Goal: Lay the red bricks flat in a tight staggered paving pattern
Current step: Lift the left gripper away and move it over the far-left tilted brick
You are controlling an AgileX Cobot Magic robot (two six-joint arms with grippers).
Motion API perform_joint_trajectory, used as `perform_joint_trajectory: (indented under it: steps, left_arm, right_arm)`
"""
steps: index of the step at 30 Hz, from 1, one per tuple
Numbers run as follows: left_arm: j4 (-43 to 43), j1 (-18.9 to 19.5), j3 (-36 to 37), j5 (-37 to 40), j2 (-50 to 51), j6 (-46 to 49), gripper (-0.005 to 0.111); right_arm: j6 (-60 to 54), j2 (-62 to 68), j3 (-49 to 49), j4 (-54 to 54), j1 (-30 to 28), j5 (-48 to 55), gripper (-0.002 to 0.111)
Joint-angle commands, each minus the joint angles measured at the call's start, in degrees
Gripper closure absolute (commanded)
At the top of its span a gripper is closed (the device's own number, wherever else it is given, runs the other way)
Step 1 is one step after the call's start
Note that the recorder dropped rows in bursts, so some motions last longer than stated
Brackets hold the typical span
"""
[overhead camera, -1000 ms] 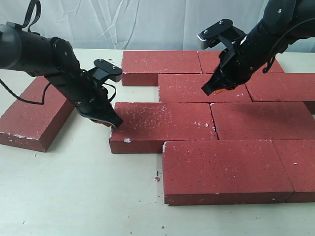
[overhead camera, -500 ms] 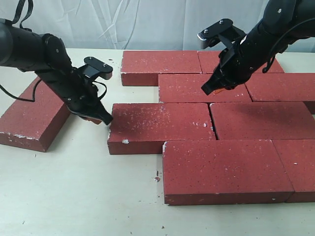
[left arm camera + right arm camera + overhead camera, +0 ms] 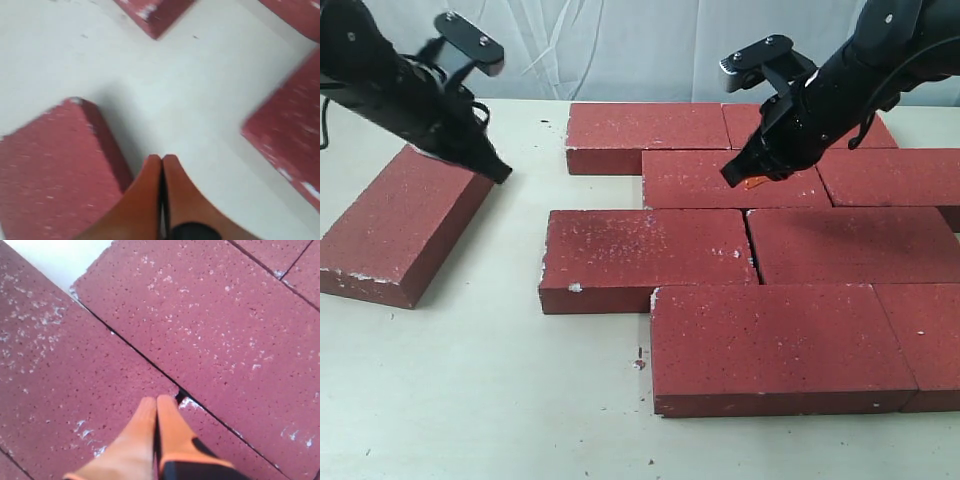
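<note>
As I read the exterior view, eight red bricks (image 3: pixel 775 345) lie flat on the desk (image 3: pixel 470 400) in four staggered rows with narrow seams. The left third-row brick (image 3: pixel 645 255) juts out past the front row. A ninth brick (image 3: pixel 405 225) lies flat well apart at the left, angled to the rows.

The left claw (image 3: pixel 502 176) is clenched on nothing, by that brick's far right corner. My left wrist view puts its pressed fingertips (image 3: pixel 150 170) over bare desk beside the corner.

The right claw (image 3: pixel 742 181) is likewise clenched and empty, over the left second-row brick (image 3: pixel 700 180), above a meeting of seams. Neither claw touches anything.
</note>
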Motion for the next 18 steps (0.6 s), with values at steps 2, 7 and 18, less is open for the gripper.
perform_joint_trajectory:
  steps: [2, 7, 18]
  left_arm:
    - [-0.1, 5.9, -3.9, -9.9, -0.4, -12.2, 0.107]
    - [8.9, 11.4, -16.5, 14.0, 2.4, -19.9, 0.106]
    - [5.2, 19.1, -22.4, 28.2, 10.2, -19.5, 0.002]
  right_arm:
    - [-0.3, -0.1, 0.1, 2.1, -0.2, -0.5, 0.109]
    - [-0.3, -0.1, 0.1, 2.7, -0.2, -0.6, 0.109]
    - [-0.4, -0.1, 0.1, 3.0, -0.2, -0.5, 0.109]
